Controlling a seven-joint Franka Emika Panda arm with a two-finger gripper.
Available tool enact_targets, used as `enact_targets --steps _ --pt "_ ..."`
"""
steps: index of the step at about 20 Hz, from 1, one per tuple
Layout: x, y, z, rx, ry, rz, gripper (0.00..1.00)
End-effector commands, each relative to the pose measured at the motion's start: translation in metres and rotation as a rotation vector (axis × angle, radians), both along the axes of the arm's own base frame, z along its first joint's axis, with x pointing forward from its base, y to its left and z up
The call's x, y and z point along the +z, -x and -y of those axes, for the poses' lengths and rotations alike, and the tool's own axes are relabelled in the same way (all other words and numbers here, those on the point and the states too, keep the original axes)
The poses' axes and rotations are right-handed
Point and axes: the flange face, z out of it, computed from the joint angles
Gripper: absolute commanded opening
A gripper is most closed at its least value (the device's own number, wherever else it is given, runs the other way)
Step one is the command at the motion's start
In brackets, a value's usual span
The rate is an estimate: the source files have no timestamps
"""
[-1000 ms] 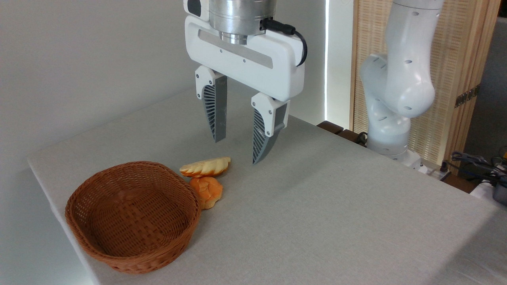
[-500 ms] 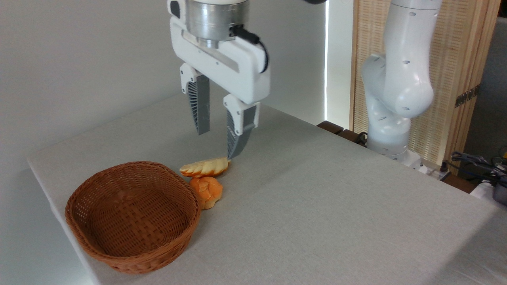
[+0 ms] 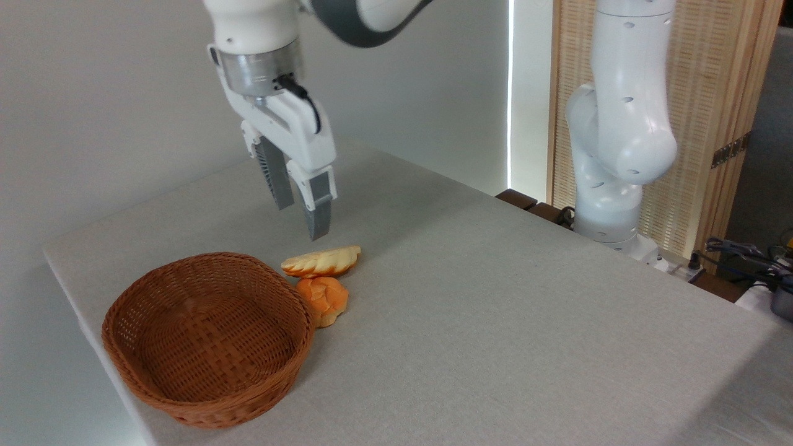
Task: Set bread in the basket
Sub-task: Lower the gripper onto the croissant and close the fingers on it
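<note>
A pale grey, cloth-textured bench [image 3: 495,322] carries three items near its left edge. The basket [image 3: 207,337] is a round-oval bowl of brown woven wicker with low sides, and nothing lies inside it. Just beside its right rim sits a small round orange bun [image 3: 323,299], glossy and lobed, which touches or nearly touches the wicker. The bread [image 3: 321,261], an elongated pale golden loaf with ridged segments and tapered ends, lies flat on the bench directly behind the bun, outside the basket. The hand [image 3: 302,220] hangs above the bench, just up and left of the bread, clear of it. Its two grey ribbed fingers [image 3: 319,214], wedge-shaped and pointing down, stand wide apart with nothing held between them. A white jointed arm base [image 3: 613,155] rises at the bench's far right.
</note>
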Motion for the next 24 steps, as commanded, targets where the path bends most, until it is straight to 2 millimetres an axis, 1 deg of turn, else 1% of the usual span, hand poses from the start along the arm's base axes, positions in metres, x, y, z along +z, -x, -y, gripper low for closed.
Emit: enact_targets --steps 1,2,5,6,10,12,14,15,16,17,18,20,23,24 --pt "-0.032 -0.006 0.03 0.012 -0.008 -0.022 1.0" --pt "-0.043 -0.006 0.043 0.02 -0.019 -0.04 1.0" --pt "-0.081 -0.009 0.063 0.099 -0.061 -0.101 1.0" --pt "-0.089 -0.01 0.065 0.114 -0.07 -0.114 1.0" --pt "-0.114 -0.014 0.063 0.126 -0.101 -0.151 1.0" --pt "-0.127 -0.015 0.071 0.115 -0.117 -0.168 1.0" --pt "-0.131 -0.01 0.087 0.085 -0.128 -0.171 1.0" --pt "-0.133 -0.009 0.09 0.077 -0.135 -0.171 0.94" --pt "-0.131 -0.009 0.09 0.075 -0.133 -0.168 0.76" --pt "-0.131 -0.008 0.09 0.076 -0.135 -0.172 0.54" --pt "-0.13 -0.007 0.088 0.076 -0.136 -0.179 0.41" --pt "-0.126 -0.007 0.086 0.074 -0.135 -0.175 0.33" --pt "-0.118 -0.007 0.08 0.081 -0.127 -0.166 0.33" --pt "-0.118 -0.007 0.08 0.082 -0.129 -0.17 0.32"
